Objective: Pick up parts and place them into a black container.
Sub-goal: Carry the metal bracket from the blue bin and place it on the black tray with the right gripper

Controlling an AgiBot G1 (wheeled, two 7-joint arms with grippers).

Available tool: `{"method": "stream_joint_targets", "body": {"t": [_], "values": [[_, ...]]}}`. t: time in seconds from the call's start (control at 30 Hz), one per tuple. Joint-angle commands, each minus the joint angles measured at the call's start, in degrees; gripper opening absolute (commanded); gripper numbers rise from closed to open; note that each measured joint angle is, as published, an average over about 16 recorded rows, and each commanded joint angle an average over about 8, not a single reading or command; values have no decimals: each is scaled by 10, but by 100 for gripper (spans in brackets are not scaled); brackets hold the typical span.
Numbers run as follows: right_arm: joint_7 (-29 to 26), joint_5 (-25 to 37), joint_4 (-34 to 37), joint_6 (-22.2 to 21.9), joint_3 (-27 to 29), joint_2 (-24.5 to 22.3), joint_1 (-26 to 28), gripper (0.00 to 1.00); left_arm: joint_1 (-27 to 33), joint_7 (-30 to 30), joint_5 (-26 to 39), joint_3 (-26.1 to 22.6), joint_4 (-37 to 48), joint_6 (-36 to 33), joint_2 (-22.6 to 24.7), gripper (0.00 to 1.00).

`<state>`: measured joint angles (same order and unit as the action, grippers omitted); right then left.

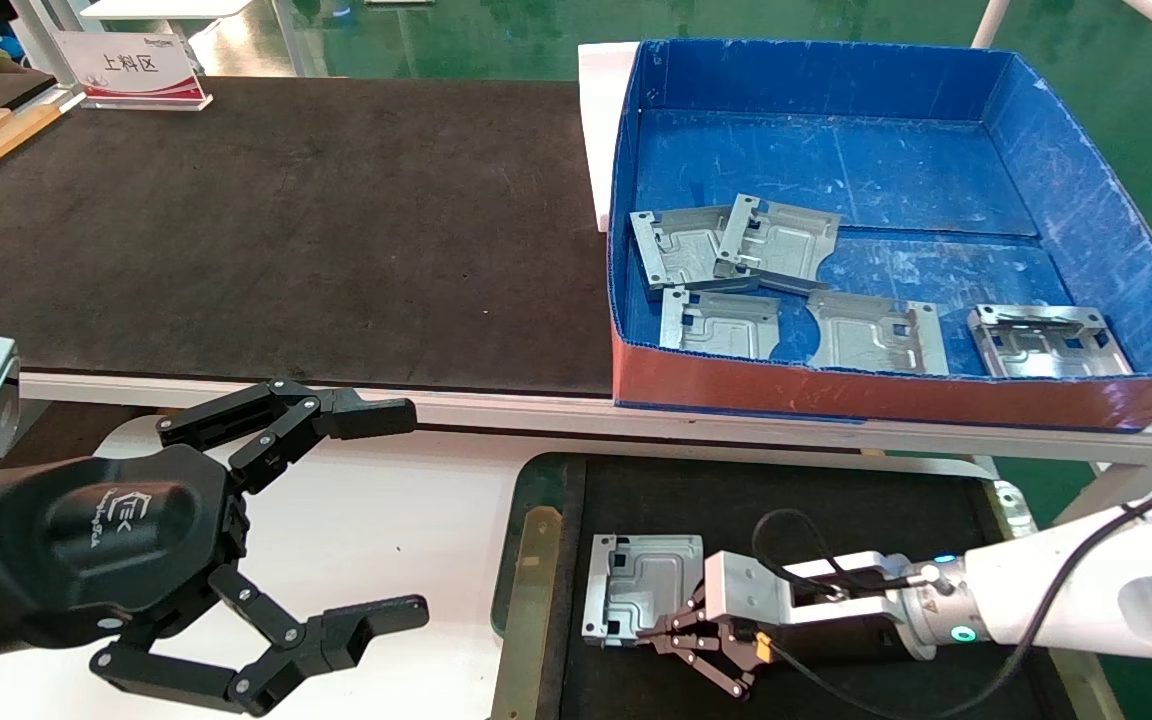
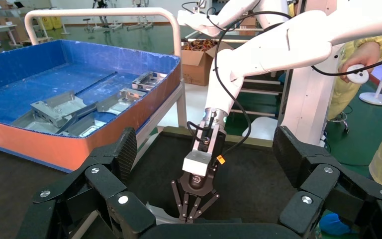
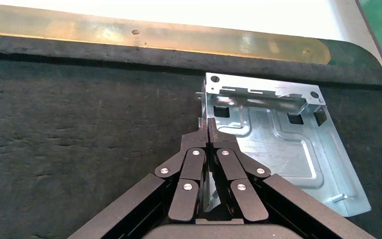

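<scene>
Parts like this one are thin, stiff, slick metal, so we see the right end effector pressed together on its edge, left end effector spread idle.

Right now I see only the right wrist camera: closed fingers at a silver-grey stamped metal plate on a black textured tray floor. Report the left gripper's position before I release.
Observer: The left gripper hangs open over the white surface on the left of the black tray, apart from the plate and the right gripper.
Operator: Count the parts left to fetch.
Observer: Five plates lie in the blue box beyond the tray; two overlap.
Operator: Check for people.
Observer: The left wrist view shows someone in yellow behind the right arm.
</scene>
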<state>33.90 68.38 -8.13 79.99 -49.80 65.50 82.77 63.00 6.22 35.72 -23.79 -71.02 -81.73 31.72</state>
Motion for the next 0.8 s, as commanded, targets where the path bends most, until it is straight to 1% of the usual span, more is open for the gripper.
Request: {"method": "stream_joint_targets", "body": {"t": [0.03,0.67,0.7,0.8], "values": [[8,1,9,-1,0,3,3,0,0,0,0,0,0,0,0,100],[47,12,56,-24,-6,36,28,0,0,0,0,0,0,0,0,100],[48,12,57,-25,-7,38,28,5,0,0,0,0,0,0,0,100],[53,13,62,-29,-7,40,29,43,0,0,0,0,0,0,0,100]]}}
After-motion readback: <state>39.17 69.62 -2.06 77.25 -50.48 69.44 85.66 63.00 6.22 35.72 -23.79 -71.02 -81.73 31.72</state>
